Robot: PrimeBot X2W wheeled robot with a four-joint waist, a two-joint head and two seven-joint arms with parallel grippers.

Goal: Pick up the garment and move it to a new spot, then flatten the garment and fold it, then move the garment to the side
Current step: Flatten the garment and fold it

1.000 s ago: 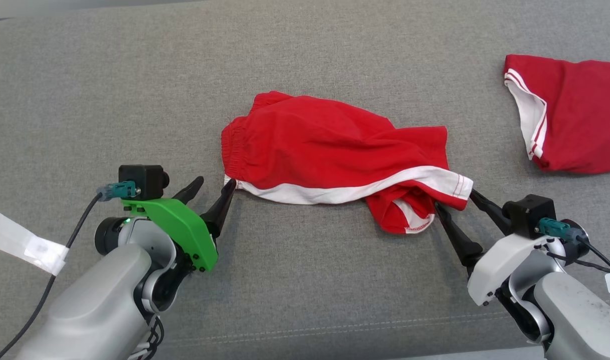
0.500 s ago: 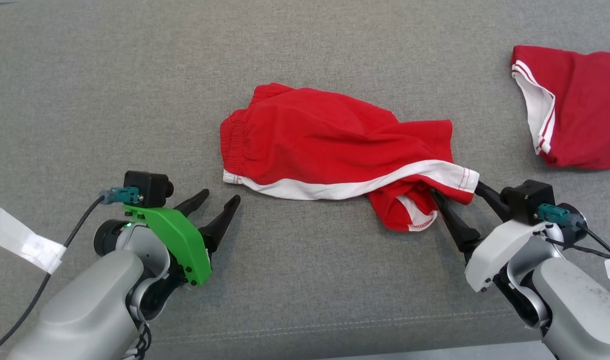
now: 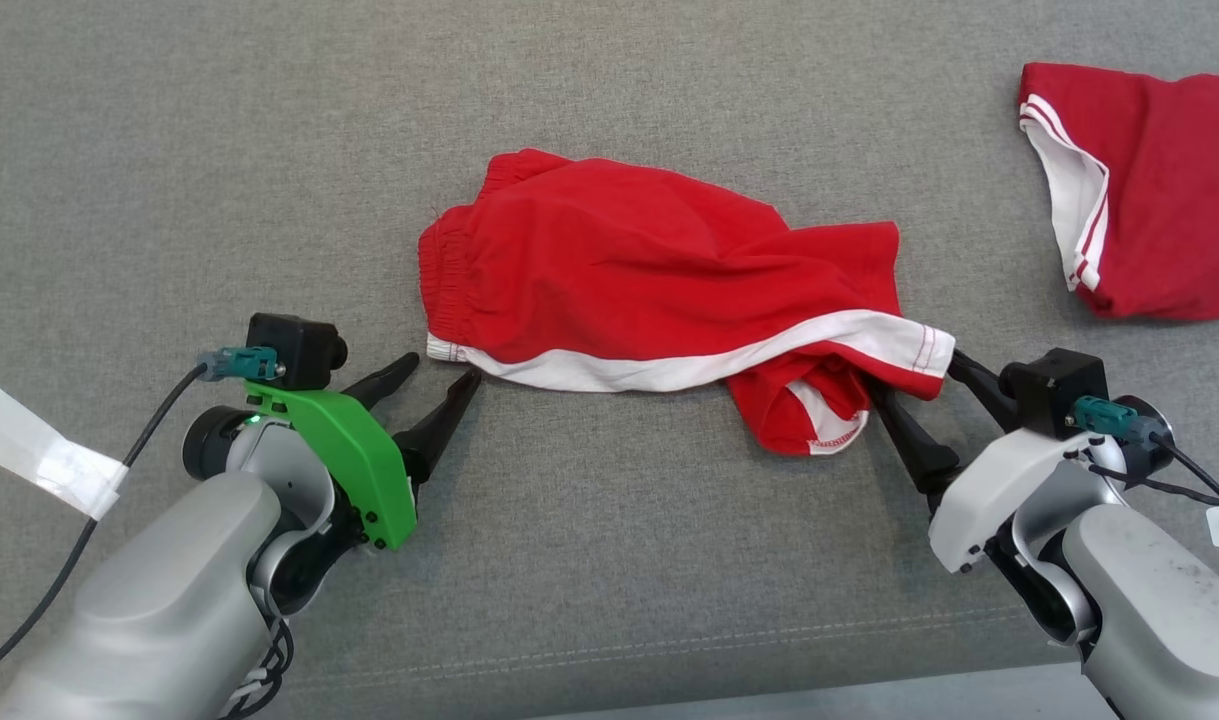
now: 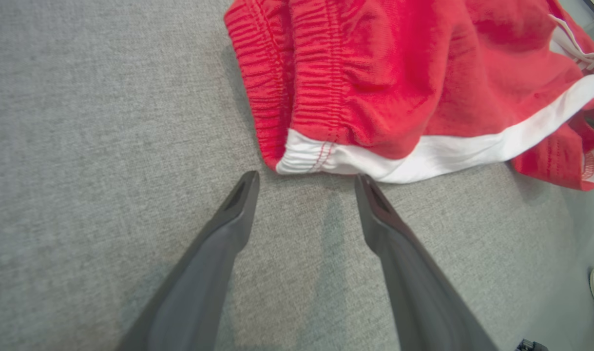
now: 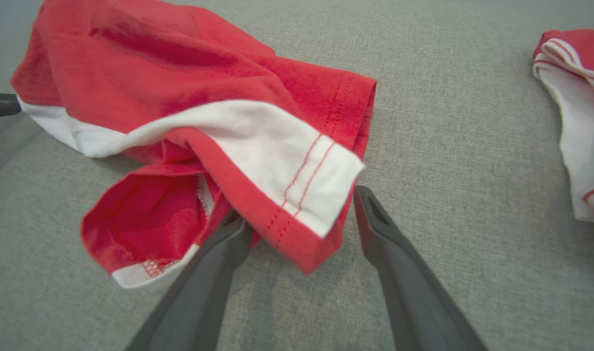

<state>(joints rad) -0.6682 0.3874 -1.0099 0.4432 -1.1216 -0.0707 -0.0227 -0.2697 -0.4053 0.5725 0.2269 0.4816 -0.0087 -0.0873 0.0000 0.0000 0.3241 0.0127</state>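
Head looks down, wrists low, near, seemingly sharing garment (image 3: 649, 280)

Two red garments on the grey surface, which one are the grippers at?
The red shorts mid-surface, with white side stripe: left gripper open at the waistband corner, right gripper open astride a leg hem. The other red garment lies apart, far right.

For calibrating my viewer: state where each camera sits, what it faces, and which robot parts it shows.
Head view: on the head, looking down at the red shorts on grey fabric; shows both pale forearms, left gripper and right gripper.
Left wrist view: on the left wrist, facing the shorts' waistband corner; shows the open left fingers.
Right wrist view: on the right wrist, facing the leg hem; shows the open right fingers.
Shared: both wrist views catch the white stripe.
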